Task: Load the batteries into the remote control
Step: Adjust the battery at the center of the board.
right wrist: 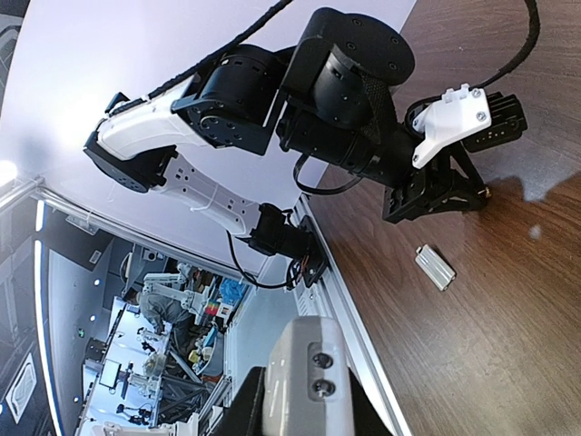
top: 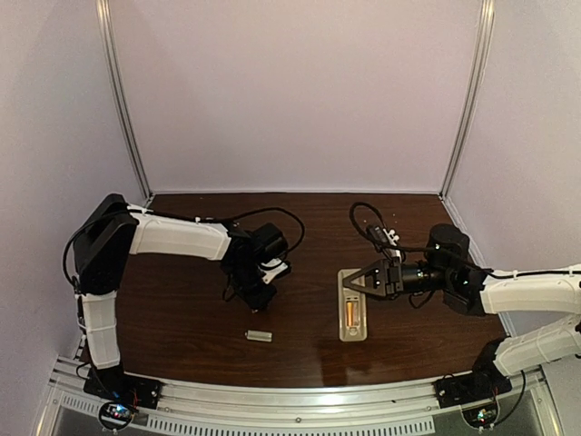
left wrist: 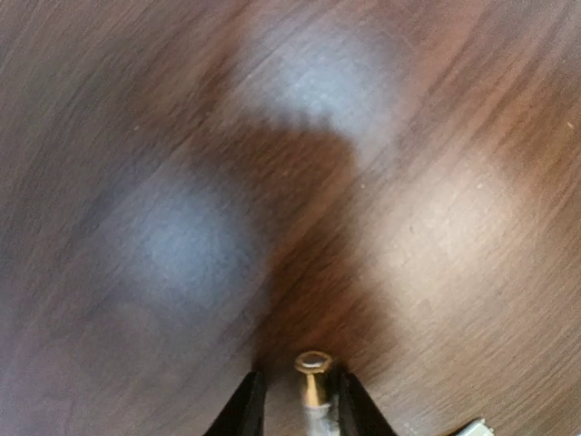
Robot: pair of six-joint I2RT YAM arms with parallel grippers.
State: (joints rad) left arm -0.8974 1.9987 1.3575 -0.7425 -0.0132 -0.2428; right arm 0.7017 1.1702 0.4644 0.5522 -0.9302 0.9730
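I am on the pickup for the last cell. My left gripper has its two fingers close on either side of a battery, whose gold end points out past my fingertips. Thin slits show on both sides, so I cannot tell whether I am truly pinching it. I also cannot tell whether it sits on the table or just off it.

My right gripper is pressed together on the far end of the remote. The remote lies back-up on the wood, well over to my right, and the other battery is seated in its bay.

As I judge it, the next move needs a firm bite first. Then comes a lift and a carry to the right across the bare wood to the free slot beside the seated cell. I will have to turn the battery to lie along the bay, and which way its ends must face I cannot make out from here.

There is open room between my two hands, with nothing standing in that stretch. The small grey cover plate lies nearer the front rail than my left hand, off the line I would take. Space is tightest at the remote itself, where my right wrist and its looping cable crowd the far end. I would come in from the near side, low and slow, and keep clear of the table's front edge
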